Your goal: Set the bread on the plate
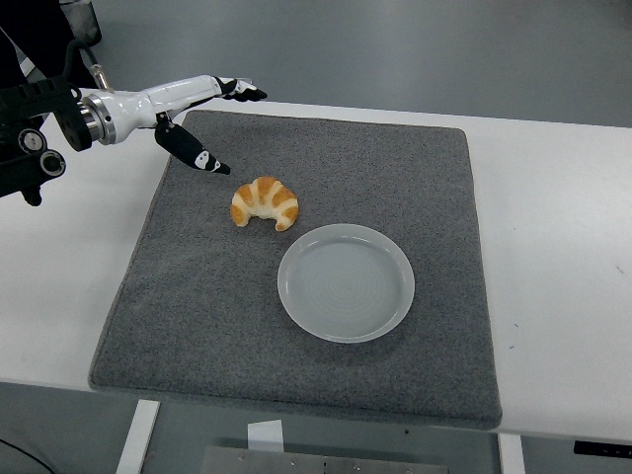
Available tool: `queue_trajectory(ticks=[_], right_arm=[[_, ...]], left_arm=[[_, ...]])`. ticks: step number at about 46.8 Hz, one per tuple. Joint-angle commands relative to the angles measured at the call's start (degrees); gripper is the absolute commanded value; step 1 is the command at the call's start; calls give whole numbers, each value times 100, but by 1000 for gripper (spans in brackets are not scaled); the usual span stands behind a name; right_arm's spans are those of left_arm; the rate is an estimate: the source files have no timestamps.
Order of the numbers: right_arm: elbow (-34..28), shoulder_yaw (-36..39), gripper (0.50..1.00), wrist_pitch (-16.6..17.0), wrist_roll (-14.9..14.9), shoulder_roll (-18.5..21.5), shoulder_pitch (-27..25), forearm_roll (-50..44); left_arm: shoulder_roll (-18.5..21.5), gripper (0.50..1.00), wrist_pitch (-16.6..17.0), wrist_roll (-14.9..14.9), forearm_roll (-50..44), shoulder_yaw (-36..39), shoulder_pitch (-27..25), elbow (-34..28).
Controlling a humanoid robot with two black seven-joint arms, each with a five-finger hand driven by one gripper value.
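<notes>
A golden croissant with pale stripes (pixel 264 202) lies on the grey mat (pixel 306 257), just up and left of an empty pale plate (pixel 345 281). My left hand (pixel 202 114) reaches in from the left over the mat's far left corner. Its fingers are spread wide, thumb (pixel 193 153) pointing down toward the croissant, the other fingertips (pixel 242 91) stretched to the right. The hand holds nothing and sits a short way up and left of the bread. The right arm does not show.
The mat covers most of the white table (pixel 553 247). The table's far edge runs just behind the mat. Bare table lies to the right and left of the mat.
</notes>
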Motion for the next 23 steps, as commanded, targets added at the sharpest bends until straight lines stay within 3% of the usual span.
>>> queue_trajectory(ticks=[1,23], right_arm=[[0,0,952,0,0,0,0,0],[0,0,952,-9,0,0,0,0]], left_arm=[[-158,979,102,3,13,-27,143,42],[-949,979,375,3,13,-44,644,692]])
